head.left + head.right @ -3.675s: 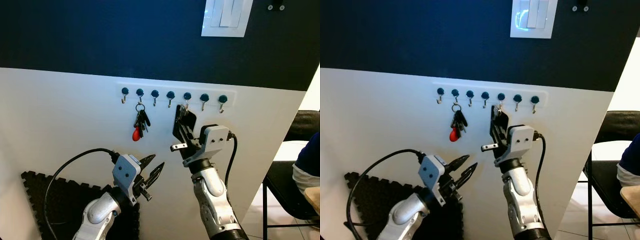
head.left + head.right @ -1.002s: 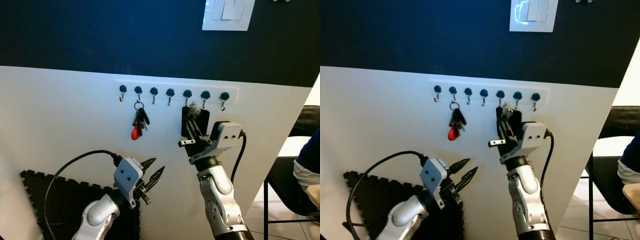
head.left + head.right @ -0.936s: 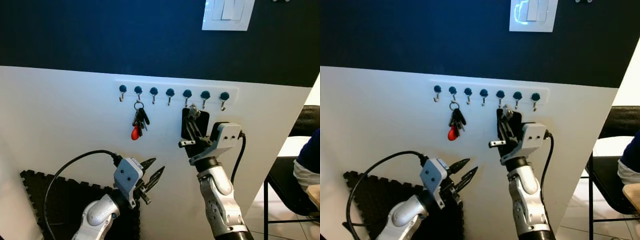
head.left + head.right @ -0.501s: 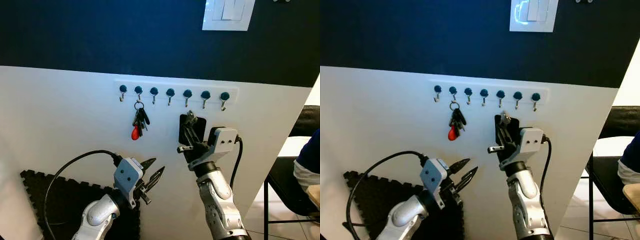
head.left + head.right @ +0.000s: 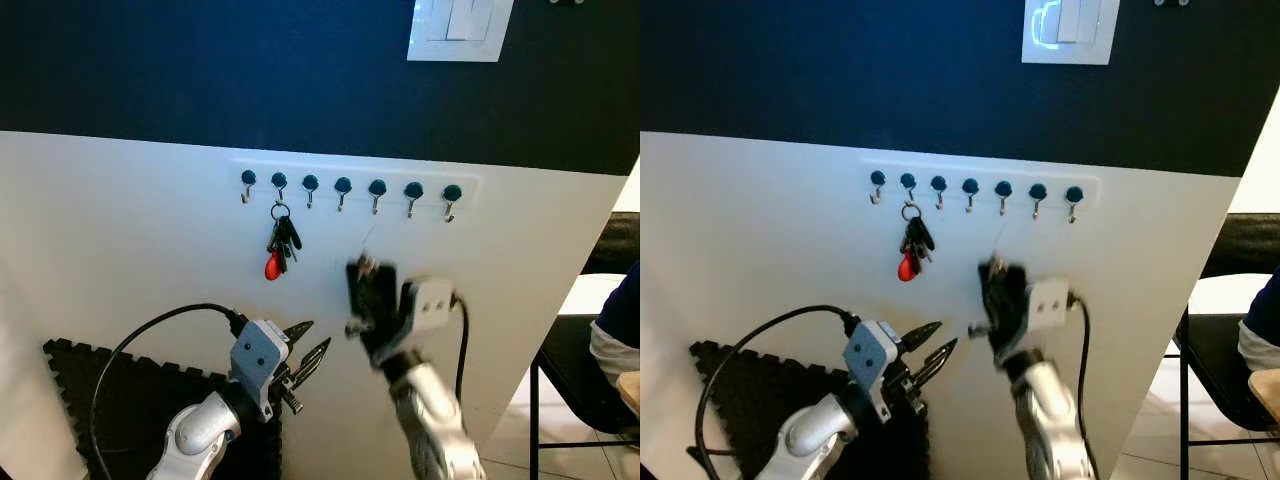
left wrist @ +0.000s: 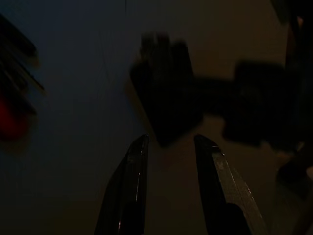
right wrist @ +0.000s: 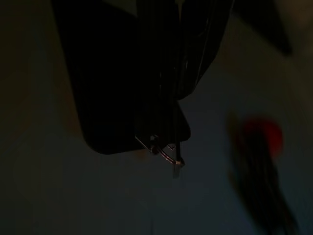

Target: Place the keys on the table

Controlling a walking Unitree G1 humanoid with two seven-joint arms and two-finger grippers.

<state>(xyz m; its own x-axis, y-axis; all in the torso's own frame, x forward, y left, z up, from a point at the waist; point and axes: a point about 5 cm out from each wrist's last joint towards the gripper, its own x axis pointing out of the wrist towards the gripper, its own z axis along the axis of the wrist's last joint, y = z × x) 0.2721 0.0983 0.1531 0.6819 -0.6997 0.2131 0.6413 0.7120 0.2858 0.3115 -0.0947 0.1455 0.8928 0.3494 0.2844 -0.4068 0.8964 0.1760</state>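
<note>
- Blurred, the right gripper (image 5: 368, 290) stood clenched on a black key fob (image 5: 360, 295), at 6 o'clock from the hook rail (image 5: 345, 186).
- Left gripper (image 5: 305, 345) hung parted, grasping nothing.
- Red-tagged keys (image 5: 280, 245) hung on hook 2.

My arms (image 5: 200, 435): silver metal, semi-gloss; cable glossy black rubber. Left gripper (image 5: 305, 350) fingers matt black plastic. Wall (image 5: 120, 230), frame centre: smooth matt white paint, upper part matt navy. Hooks (image 5: 343, 190): shiny metal w/ glossy blue knobs. Keys (image 5: 281, 240): dark metal, red glossy plastic fob. Mat (image 5: 120, 385), lower left: rough black foam. Switch (image 5: 460, 30), top right: glossy white plastic.
</note>
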